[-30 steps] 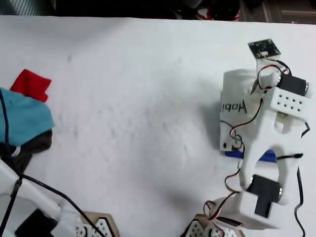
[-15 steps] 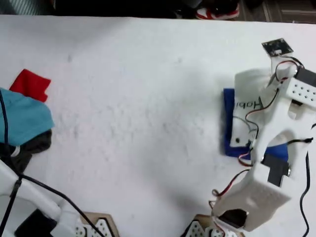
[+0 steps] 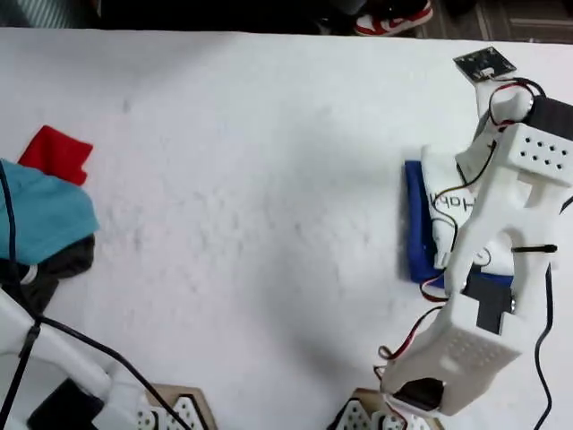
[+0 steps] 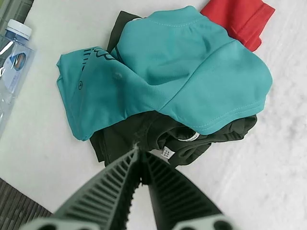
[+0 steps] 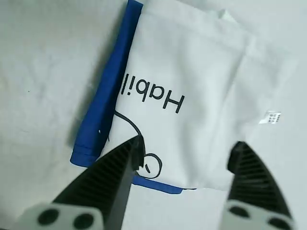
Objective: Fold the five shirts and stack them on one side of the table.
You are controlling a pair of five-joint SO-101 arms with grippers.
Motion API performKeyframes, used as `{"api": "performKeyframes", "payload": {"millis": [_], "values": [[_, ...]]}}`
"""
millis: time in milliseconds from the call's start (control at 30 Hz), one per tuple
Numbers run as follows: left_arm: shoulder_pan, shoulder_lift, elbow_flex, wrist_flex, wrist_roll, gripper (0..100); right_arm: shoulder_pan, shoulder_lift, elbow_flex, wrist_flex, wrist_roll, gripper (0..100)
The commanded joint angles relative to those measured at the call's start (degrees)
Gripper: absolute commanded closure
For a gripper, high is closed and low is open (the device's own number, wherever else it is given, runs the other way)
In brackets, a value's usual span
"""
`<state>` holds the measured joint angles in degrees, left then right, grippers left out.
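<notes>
Folded white shirt [image 5: 192, 96] with dark lettering lying flat on a folded blue shirt [image 5: 103, 110], blue edge showing along one side, at the bench's [image 3: 269, 179] right, crumpled teal shirt [image 4: 182, 81] heaped over a dark shirt [image 4: 230, 132], red shirt [image 4: 240, 19] touching them, at the left edge

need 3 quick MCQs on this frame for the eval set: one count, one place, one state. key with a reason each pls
1. How many shirt colours show in the unfolded pile?
A. one
B. three
C. five

2. What does the folded white shirt lie on?
A. the blue shirt
B. the pile
C. a cardboard box

3. The right end effector is:
A. open
B. shut on the white shirt
C. shut on the blue shirt

Key:
1 B: teal shirt, dark shirt and red shirt show.
2 A: blue edges stick out from under the white shirt.
3 A: its jaws stand apart above the white shirt.
</notes>
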<state>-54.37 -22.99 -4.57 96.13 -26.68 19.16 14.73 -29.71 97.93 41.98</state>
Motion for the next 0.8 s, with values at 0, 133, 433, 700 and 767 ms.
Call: {"api": "performKeyframes", "payload": {"millis": [0, 133, 433, 700, 767], "values": [[-0.5, -2.1, -0.4, 0.6, -0.4, 98, -0.4, -2.5, -1.0, 0.5, 0.1, 99.7], [-0.5, -2.1, -0.4, 1.8, -0.4, 98, 0.7, -2.0, 4.6, -0.3, 0.1, 95.5], [-0.5, -2.1, -0.4, 1.8, -0.5, 98, 2.7, -2.0, 27.8, -16.3, 0.3, 98.1], [-0.5, -2.1, -0.4, 1.3, -0.4, 98, 0.4, -3.2, 40.7, -21.1, 0.3, 98.1], [-0.5, -2.1, -0.4, 1.3, -0.4, 98, -1.1, -5.3, 38.9, -16.0, 0.2, 98.1]]}}
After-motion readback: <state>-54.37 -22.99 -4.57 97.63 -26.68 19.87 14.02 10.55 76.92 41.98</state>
